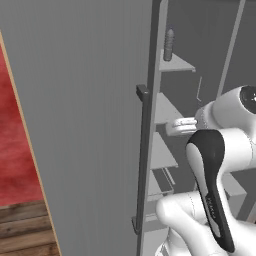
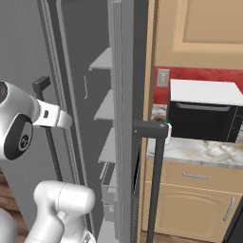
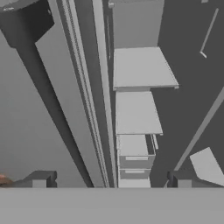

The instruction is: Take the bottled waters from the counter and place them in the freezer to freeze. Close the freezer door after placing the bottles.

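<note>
Freezer door [image 1: 80,125]: top and bottom cut by the frame in the left base view; its bar handle [image 1: 143,160] ends just above the lower edge.

Bottle [image 1: 169,44] on the top shelf [image 1: 176,63]: small and blurred, cap colour not readable.

Fingers [image 3: 39,179]: tips alone show at the bottom of the hand view, well apart.

Oven [image 2: 203,111] and surface [image 2: 199,151]: right ends cut by the frame in the right base view, the surface's left end hidden behind the door edge.
</note>
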Motion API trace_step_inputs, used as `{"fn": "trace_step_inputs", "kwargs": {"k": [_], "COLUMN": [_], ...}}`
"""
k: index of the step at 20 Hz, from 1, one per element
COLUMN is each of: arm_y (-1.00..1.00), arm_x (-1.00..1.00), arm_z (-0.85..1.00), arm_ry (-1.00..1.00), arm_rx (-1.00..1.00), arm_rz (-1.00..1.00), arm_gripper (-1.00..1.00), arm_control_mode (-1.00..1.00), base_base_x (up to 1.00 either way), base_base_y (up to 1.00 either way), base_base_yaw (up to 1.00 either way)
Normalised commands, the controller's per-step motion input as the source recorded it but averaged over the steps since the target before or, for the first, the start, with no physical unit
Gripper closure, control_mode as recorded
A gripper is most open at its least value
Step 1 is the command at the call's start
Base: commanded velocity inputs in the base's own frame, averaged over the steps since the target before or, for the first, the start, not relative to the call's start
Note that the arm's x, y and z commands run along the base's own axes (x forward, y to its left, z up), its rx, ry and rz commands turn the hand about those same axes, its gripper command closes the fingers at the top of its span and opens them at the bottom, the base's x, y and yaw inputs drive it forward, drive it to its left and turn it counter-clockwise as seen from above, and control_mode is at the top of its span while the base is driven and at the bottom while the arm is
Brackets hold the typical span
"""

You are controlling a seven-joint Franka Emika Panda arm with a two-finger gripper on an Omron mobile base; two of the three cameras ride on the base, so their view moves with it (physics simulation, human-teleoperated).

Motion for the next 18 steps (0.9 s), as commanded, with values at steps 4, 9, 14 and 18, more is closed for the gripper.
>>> {"fn": "trace_step_inputs", "kwargs": {"k": [4, 9, 14, 18], "arm_y": [0.00, 0.00, -0.05, -0.20], "arm_x": [-0.13, -0.09, 0.00, 0.00], "arm_z": [-0.11, -0.17, -0.21, -0.16], "arm_ry": [0.00, 0.00, 0.02, 0.00], "arm_rx": [-0.14, -0.12, -0.02, 0.00], "arm_rz": [0.00, 0.00, -0.01, -0.07], "arm_gripper": [-1.00, -1.00, -1.00, -1.00], "arm_control_mode": [-1.00, -1.00, -1.00, -1.00], "base_base_x": [0.00, 0.00, 0.00, 0.00], "base_base_y": [0.00, 0.00, 0.00, 0.00], "base_base_yaw": [0.00, 0.00, 0.00, 0.00]}}
